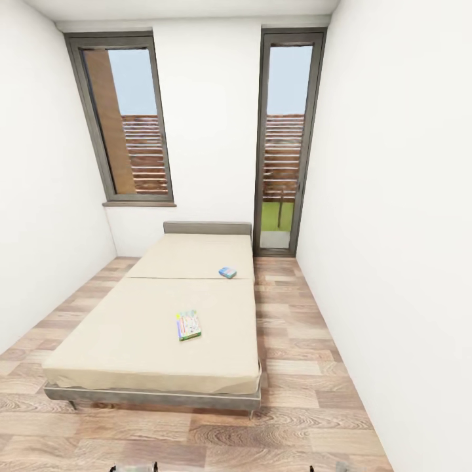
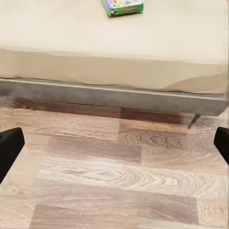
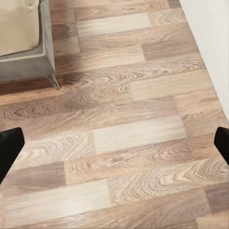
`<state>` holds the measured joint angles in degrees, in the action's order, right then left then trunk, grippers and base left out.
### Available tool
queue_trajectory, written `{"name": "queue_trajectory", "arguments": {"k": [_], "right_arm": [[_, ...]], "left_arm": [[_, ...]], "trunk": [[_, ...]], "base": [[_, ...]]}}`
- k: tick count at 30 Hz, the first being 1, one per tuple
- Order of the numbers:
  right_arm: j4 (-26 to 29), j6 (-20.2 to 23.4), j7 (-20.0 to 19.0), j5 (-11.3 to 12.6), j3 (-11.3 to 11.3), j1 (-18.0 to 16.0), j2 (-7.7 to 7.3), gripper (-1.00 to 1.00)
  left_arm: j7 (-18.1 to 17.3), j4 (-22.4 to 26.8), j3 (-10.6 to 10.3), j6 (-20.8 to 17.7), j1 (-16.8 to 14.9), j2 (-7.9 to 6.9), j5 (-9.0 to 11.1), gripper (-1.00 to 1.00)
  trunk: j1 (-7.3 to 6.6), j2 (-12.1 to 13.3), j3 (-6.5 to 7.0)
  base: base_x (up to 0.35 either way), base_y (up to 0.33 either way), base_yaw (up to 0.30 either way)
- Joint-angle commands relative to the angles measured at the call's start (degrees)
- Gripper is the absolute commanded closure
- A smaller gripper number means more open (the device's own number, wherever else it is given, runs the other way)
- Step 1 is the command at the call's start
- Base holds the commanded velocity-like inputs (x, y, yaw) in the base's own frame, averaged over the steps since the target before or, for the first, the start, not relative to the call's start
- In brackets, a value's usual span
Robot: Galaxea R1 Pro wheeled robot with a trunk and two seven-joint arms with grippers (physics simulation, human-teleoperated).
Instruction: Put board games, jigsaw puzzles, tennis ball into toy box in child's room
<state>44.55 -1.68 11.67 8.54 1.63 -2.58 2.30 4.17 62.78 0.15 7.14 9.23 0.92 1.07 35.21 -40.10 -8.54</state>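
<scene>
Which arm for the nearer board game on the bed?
Left, probably. The left hand is open and its wrist view looks at the bed with the green-edged board game ahead. The right hand, also open, faces wood floor beside the bed's corner leg. Both are short of reach.

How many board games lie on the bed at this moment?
2. The yellow-green board game lies on the near half of the bed, close to the middle. The blue board game lies farther back, near the mattress seam on the right side. Nothing seems hidden.

Two tall windows (image 1: 124, 118) in white wall — wood-plank floor (image 1: 308, 367) below
</scene>
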Motion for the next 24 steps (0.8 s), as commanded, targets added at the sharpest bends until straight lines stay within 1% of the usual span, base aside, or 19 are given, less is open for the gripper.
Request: {"name": "queue_trajectory", "arguments": {"k": [1,2,3,5,6,9,13,18,21,22,24], "right_arm": [[4.0,2.9,0.3,0.7,0.3,0.8,-0.06,-1.00],[11.5,8.9,0.3,0.8,0.5,2.2,-0.10,-1.00],[15.1,11.6,0.3,1.0,0.5,2.7,-0.10,-1.00],[21.2,16.7,0.3,1.2,0.5,3.4,-0.10,-1.00],[25.5,20.7,0.3,1.5,0.5,3.9,0.00,-1.00],[29.2,24.5,0.3,1.6,0.6,4.3,0.42,-1.00],[31.9,27.1,0.5,1.3,1.1,4.6,0.85,-1.00],[32.9,27.9,0.4,1.1,2.0,4.7,1.12,-1.00],[32.8,26.6,0.4,1.2,2.3,4.8,1.18,-1.00],[32.8,25.3,0.4,1.3,2.3,4.8,1.16,-1.00],[32.7,23.9,0.4,1.4,2.4,4.8,1.13,-1.00]], "left_arm": [[0.1,3.8,0.0,-2.7,0.8,0.01,0.1,-1.00],[0.1,7.2,0.0,-5.5,1.4,0.00,0.2,-1.00],[0.0,12.7,0.1,-10.9,2.3,-0.02,0.4,-1.00],[-0.2,16.4,0.2,-15.6,2.8,0.04,0.7,-1.00],[-0.6,18.7,0.3,-19.3,3.2,0.10,1.1,-1.00],[-1.1,20.6,0.3,-22.7,3.4,0.20,1.9,-1.00],[-1.9,21.9,0.3,-24.9,3.5,0.20,3.3,-1.00],[-2.5,22.1,0.4,-25.6,3.6,0.04,4.1,-1.00],[-2.9,20.4,0.5,-24.2,3.6,-0.02,4.3,-1.00],[-3.0,19.2,0.6,-22.5,3.6,-0.03,4.4,-1.00],[-3.1,18.3,0.6,-20.6,3.6,0.00,4.4,-1.00]], "trunk": [[0.02,-0.1,-0.08],[0.02,-0.1,-0.08],[0.02,-0.1,-0.08],[0.02,-0.1,-0.08],[0.02,-0.1,-0.08],[0.02,-0.1,-0.08],[0.02,-0.1,-0.08],[0.02,-0.1,-0.08],[0.02,-0.1,-0.08],[0.02,-0.1,-0.08],[0.02,-0.1,-0.08]], "base": [[0.000,0.000,0.000],[0.000,0.000,0.000],[0.000,0.000,0.000],[0.000,0.000,0.000],[0.000,0.000,0.000],[0.000,0.000,0.000],[0.000,0.000,0.000],[0.039,0.000,0.000],[0.198,0.000,0.000],[0.264,0.000,0.000],[0.284,0.000,0.000]]}}
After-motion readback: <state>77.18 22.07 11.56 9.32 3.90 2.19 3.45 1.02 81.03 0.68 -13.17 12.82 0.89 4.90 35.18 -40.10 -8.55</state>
